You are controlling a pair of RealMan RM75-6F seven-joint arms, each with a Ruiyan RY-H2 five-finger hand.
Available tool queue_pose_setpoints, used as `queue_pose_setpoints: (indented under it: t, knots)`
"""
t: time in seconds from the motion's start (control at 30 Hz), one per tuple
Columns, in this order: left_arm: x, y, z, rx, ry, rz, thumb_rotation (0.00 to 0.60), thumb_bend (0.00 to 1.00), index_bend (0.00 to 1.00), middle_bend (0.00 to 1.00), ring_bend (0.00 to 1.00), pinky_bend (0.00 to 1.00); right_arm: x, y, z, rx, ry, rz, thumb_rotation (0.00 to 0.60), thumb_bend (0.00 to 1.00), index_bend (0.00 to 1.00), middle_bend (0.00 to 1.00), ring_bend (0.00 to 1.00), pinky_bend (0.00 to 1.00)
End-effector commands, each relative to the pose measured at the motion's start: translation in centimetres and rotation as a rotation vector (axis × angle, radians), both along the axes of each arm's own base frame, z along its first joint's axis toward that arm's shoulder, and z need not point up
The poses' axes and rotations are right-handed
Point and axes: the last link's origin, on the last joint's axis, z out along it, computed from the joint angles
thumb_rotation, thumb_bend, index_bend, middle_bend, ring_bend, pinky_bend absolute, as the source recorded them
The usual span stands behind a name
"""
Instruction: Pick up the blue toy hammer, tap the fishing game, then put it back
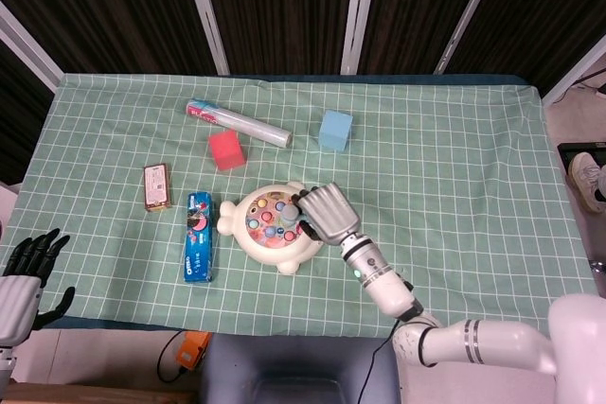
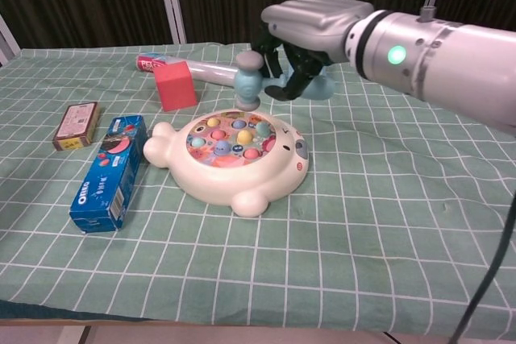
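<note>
Hammer [image 2: 249, 82] gripped in your right hand [image 2: 310, 34], head poised just above the fishing game [image 2: 230, 159] near the cloth's middle, ready to tap; left hand [image 1: 24, 267] idles open off the near-left corner.

Items on the table: one fishing game [image 1: 273, 226], one blue toy hammer [image 2: 248, 84], two cubes (red [image 1: 225, 149], blue [image 1: 335, 130]), one Oreo box [image 1: 198, 236], one brown packet [image 1: 157, 186], one foil-wrapped roll [image 1: 239, 123].

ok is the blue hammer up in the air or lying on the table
In the air: the right hand holds the blue toy hammer, its head above the fishing game.
</note>
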Motion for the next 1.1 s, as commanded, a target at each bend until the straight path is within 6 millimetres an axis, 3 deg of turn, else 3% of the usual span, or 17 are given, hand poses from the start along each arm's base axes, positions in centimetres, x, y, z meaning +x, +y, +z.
queue_pose_setpoints:
  t: [0.03,0.27,1.1]
  knots:
    - [-0.1,-0.1,0.2,0.001,-0.001,-0.003,0.6,0.4,0.0,0.0,0.0,0.05,3.0,0.4,-1.9,0.016,0.056,0.004,0.6,0.63,1.0,0.71,0.83,0.89]
    - [-0.1,-0.2,0.3,0.0,-0.005,-0.004,0.6,0.4,0.0,0.0,0.0,0.05,3.6,0.6,-3.5,0.032,0.12,-0.02,0.6,0.62,1.0,0.71,0.83,0.89]
    - [-0.2,-0.2,0.3,-0.002,-0.007,-0.003,0.6,0.4,0.0,0.0,0.0,0.05,2.5,0.0,-5.8,0.024,0.188,-0.047,0.6,0.62,0.99,0.71,0.83,0.89]
